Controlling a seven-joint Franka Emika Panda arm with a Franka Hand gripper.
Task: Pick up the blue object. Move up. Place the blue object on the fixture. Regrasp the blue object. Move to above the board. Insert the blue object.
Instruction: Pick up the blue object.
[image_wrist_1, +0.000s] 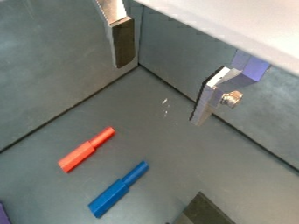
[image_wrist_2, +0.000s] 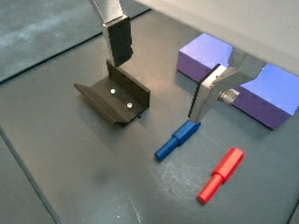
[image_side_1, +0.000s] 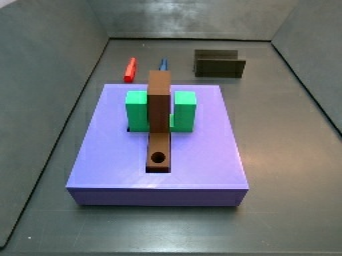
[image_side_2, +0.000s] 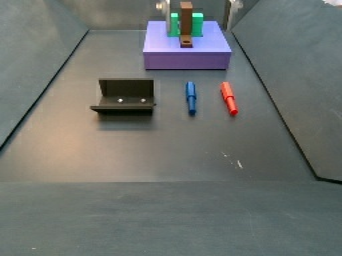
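Observation:
The blue object (image_wrist_2: 177, 140) lies flat on the grey floor, with a similar red peg (image_wrist_2: 221, 174) beside it; both side views show it too (image_side_2: 191, 96). My gripper (image_wrist_2: 158, 89) hangs open and empty well above the floor, apart from every piece, and also shows in a wrist view (image_wrist_1: 162, 92). The fixture (image_wrist_2: 114, 98) stands on the floor below one finger (image_wrist_2: 118, 39). The brown board (image_side_1: 160, 125) runs through a green block (image_side_1: 182, 110) on top of the purple base (image_side_1: 201, 170), its round hole near the close end. The board hides most of the blue object (image_side_1: 164, 64) there.
The red peg (image_side_2: 229, 98) lies parallel to the blue object, on the side away from the fixture (image_side_2: 124, 97). The purple base (image_side_2: 187, 52) sits at the far end of the bin. Grey walls (image_side_1: 54, 120) close in the floor on all sides.

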